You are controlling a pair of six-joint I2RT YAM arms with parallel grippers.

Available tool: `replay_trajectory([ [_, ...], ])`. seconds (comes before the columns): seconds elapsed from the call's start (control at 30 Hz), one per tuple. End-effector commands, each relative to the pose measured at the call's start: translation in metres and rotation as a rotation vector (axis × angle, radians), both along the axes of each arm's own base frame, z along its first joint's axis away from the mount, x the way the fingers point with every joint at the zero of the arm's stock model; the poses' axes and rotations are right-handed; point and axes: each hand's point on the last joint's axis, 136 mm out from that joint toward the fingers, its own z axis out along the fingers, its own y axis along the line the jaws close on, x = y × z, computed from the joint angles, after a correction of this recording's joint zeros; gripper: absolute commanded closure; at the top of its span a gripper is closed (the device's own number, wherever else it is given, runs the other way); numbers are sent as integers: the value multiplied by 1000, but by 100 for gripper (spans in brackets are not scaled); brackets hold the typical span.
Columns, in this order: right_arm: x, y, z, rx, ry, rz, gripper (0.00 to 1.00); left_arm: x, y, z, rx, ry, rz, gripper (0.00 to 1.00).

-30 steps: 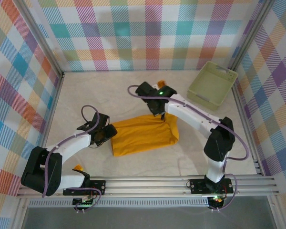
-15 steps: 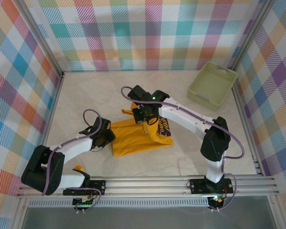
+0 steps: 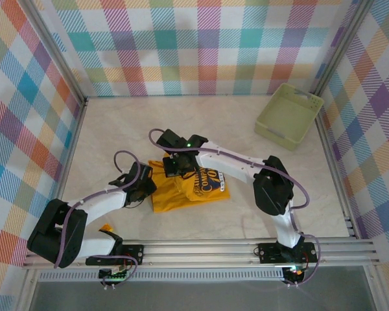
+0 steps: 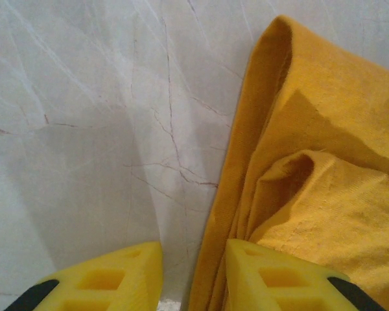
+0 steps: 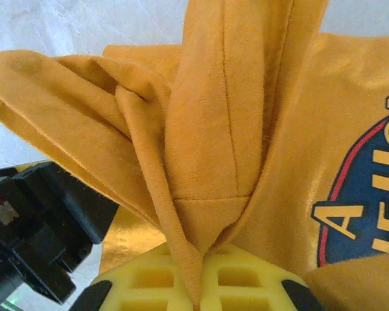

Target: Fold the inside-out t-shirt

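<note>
the right jaws pinch a fold of the inside-out t-shirt (image 3: 172,197) — its print shows. the left jaws stand narrowly apart, the shirt's edge between them.

Bare table (image 3: 117,129) left of t-shirt (image 3: 172,199)

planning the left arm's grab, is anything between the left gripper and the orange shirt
Nothing visible does. The left gripper, jaws apart, sits at the t-shirt's folded edge, with bare table beside it. The right gripper pinches a fold of the same shirt, and the green basket stands far off in the corner.
</note>
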Motion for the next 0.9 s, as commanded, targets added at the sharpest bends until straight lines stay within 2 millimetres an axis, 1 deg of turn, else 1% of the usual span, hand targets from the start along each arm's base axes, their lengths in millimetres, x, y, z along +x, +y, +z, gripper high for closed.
replay_trajectory([
  [0.0, 0, 28, 10, 85, 6, -10, 100, -12, -37, -14, -138, 36, -97, 68],
  [0.13, -4, 32, 2, 75, 17, -10, 99, -13, -35, -13, -133, 29, -91, 68],
  [0.2, -7, 35, 1, 79, 22, 2, 89, -14, -32, -13, -123, 29, -82, 68],
  [0.23, -8, 36, 2, 82, 21, 8, 82, -14, -30, -11, -117, 25, -75, 67],
  [0.27, -11, 37, 5, 85, 21, 20, 73, -15, -25, -10, -99, 24, -60, 66],
  [0.33, -14, 36, 13, 90, 12, 43, 63, -19, -9, -3, -50, 5, -6, 63],
  [0.37, -15, 34, 22, 95, -1, 55, 56, -22, 3, 3, -16, -13, 29, 58],
  [0.4, -16, 32, 31, 102, -18, 73, 51, -25, 13, 11, 12, -33, 64, 55],
  [0.43, -17, 29, 43, 112, -42, 94, 47, -32, 26, 18, 46, -47, 93, 53],
  [0.5, -16, 16, 67, 110, -113, 110, 43, -37, 41, 38, 72, -110, 133, 51],
  [0.53, -12, 5, 78, 97, -159, 100, 41, -38, 45, 49, 73, -149, 136, 50],
  [0.6, -3, -21, 90, 59, -246, 61, 38, -39, 48, 71, 71, -207, 119, 49],
  [0.63, 3, -33, 91, 51, -262, 43, 38, -37, 45, 81, 68, -229, 94, 48],
  [0.7, 12, -53, 92, 53, -287, 18, 36, -29, 29, 99, 32, -260, 9, 45],
  [0.77, 25, -77, 82, 34, -276, -40, 35, -20, 8, 113, -5, -257, -70, 45],
  [0.87, 40, -101, 60, 3, -236, -103, 36, -8, -28, 131, -15, -252, -187, 44],
])
